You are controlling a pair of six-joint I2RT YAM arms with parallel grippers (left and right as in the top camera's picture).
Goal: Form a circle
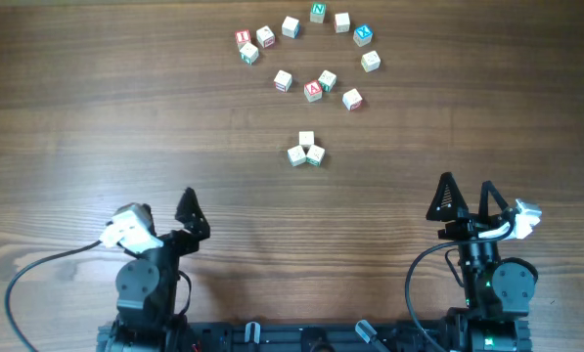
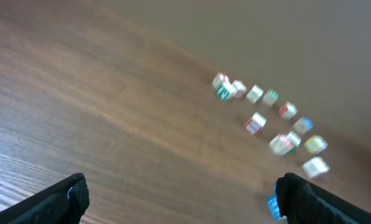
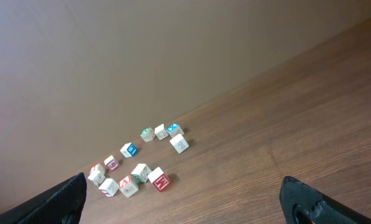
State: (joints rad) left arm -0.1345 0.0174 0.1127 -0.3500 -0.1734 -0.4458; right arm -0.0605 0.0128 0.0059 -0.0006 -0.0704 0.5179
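No finished circle shows. Several small pale alphabet cubes [image 1: 313, 90] lie scattered at the far middle of the table. Some curve in a loose arc from a red-lettered cube [image 1: 243, 39] round to a cube [image 1: 370, 61] on the right. A cluster of three cubes [image 1: 306, 150] sits apart, nearer to me. My left gripper [image 1: 159, 210] is open and empty near the front left. My right gripper [image 1: 467, 191] is open and empty at the front right. In the left wrist view the cubes [image 2: 255, 122] are blurred beyond the open left gripper [image 2: 185, 199]. In the right wrist view the cubes [image 3: 159, 180] lie far ahead of the open right gripper [image 3: 185, 202].
The wooden table [image 1: 96, 117] carries only the cubes. A black cable [image 1: 22, 279] loops beside the left arm's base. A plain wall [image 3: 141, 56] rises behind the table's far edge.
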